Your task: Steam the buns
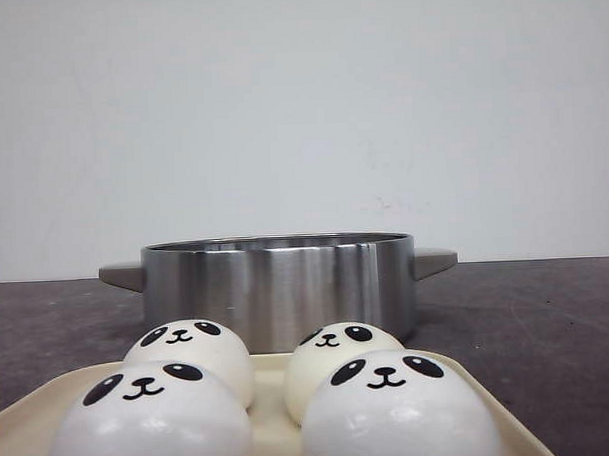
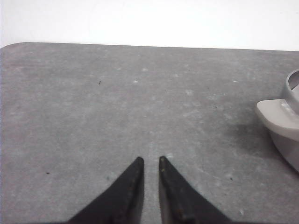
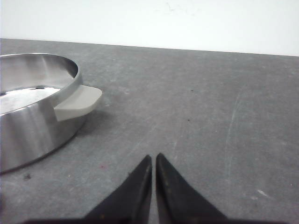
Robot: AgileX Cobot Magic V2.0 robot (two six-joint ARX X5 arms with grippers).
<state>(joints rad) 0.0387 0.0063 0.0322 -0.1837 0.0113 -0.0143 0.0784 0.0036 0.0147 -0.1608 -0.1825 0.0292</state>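
Steel pot (image 1: 279, 289) stands behind a cream tray (image 1: 21, 428) in the front view; four panda buns (image 1: 191, 352) sit on the tray, the nearer pair cut off by the frame, and neither arm shows. Left wrist view: the left gripper (image 2: 149, 161) hangs nearly closed and empty over grey table (image 2: 117, 102), only a pot handle (image 2: 276, 116) showing. Right wrist view: the right gripper (image 3: 153, 157) is almost shut, empty, the pot partly cropped.

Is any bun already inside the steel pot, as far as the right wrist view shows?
No, the visible inside of the pot shows only a white layer below the metal wall, and all four buns sit on the tray.
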